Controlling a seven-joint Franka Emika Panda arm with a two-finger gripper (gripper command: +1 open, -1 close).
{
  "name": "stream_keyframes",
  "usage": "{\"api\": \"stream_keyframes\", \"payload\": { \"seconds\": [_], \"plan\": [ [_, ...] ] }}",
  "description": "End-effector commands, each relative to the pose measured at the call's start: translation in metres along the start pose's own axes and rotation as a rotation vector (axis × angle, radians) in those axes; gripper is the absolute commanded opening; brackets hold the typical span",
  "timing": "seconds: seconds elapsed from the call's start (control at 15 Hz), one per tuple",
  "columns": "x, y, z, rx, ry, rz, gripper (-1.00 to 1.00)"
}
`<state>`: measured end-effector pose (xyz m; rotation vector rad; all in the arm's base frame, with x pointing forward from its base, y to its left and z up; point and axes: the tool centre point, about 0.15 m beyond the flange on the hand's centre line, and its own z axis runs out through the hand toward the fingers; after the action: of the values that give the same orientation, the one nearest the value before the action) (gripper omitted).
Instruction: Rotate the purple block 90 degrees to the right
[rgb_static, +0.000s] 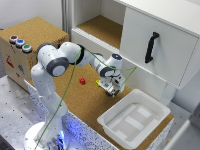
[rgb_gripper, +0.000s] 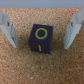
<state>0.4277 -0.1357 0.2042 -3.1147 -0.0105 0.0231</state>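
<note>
Fingers (rgb_gripper: 9, 31) of the gripper (rgb_gripper: 41, 31) stand spread to either side of the purple block (rgb_gripper: 42, 38), not touching it. The block sits flat on the cork tabletop (rgb_gripper: 42, 70), yellow marks on its top face. It looks small, light and rigid; squeezing its two opposite side faces should let it turn. Farther off lies a red cube (rgb_static: 82, 80).

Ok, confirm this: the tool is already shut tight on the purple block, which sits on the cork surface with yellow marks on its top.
Not quite. The wrist view shows the tool open, its fingers standing apart on either side of the purple block without touching it. The rest holds: the block sits on the cork surface with yellow marks on top.
</note>
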Motion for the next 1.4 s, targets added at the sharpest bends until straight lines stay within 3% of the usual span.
{"api": "stream_keyframes", "payload": {
  "seconds": [0.0,0.47,0.53,0.67,0.93,1.0,1.27,1.33],
  "plan": [
    [0.019,0.001,0.016,0.027,-0.012,0.009,-1.0],
    [0.015,0.002,-0.02,0.002,0.015,-0.004,-1.0],
    [0.016,0.003,-0.023,0.021,0.007,0.024,-1.0],
    [0.023,0.012,-0.025,0.096,-0.009,0.169,-1.0],
    [0.03,0.009,-0.036,0.07,0.053,0.435,-1.0],
    [0.029,0.007,-0.037,0.037,0.063,0.493,-1.0],
    [0.026,0.011,-0.024,0.002,0.063,0.749,-1.0],
    [0.026,0.014,-0.019,0.026,0.06,0.839,-1.0]
  ]
}}
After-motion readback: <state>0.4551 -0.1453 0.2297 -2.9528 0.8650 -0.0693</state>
